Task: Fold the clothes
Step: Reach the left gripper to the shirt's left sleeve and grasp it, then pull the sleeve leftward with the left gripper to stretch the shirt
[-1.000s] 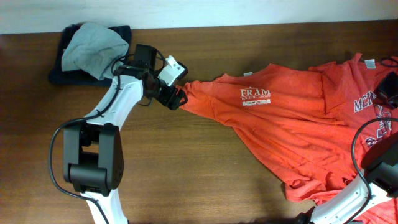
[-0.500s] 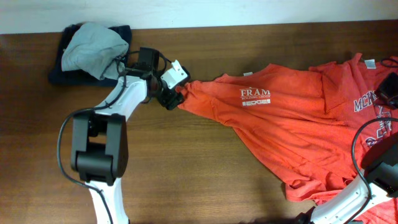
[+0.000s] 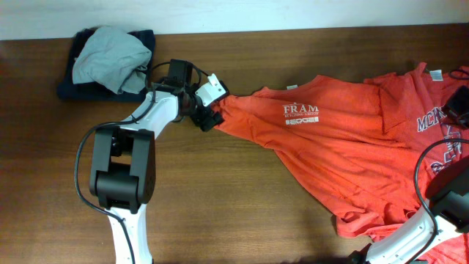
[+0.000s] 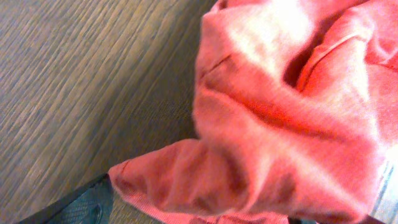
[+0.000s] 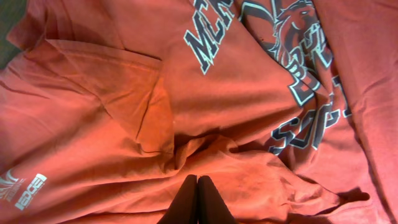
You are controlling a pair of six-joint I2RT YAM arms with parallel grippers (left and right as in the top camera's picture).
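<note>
Two orange-red T-shirts make up the clothes. One, with a small white chest logo (image 3: 301,113), lies spread across the table's middle right. Its sleeve is drawn out leftward to my left gripper (image 3: 209,116). That gripper's jaws stand wide apart, and bunched orange cloth (image 4: 273,124) fills the gap between them. A teal finger (image 4: 81,208) shows at the lower left. The second shirt (image 3: 432,125), with large outlined lettering (image 5: 292,81), lies crumpled at the right edge. My right gripper (image 5: 198,182) hovers over it, shut and holding nothing.
A grey garment (image 3: 110,57) rests on a dark blue one (image 3: 69,88) at the table's back left corner. Bare wood tabletop (image 3: 220,205) runs along the front. The right arm's base (image 3: 327,262) stands at the front right.
My left arm's elbow has swung right and its wrist has shifted slightly toward the shirt. The sleeve stays stretched to the gripper. The right arm has not moved.
</note>
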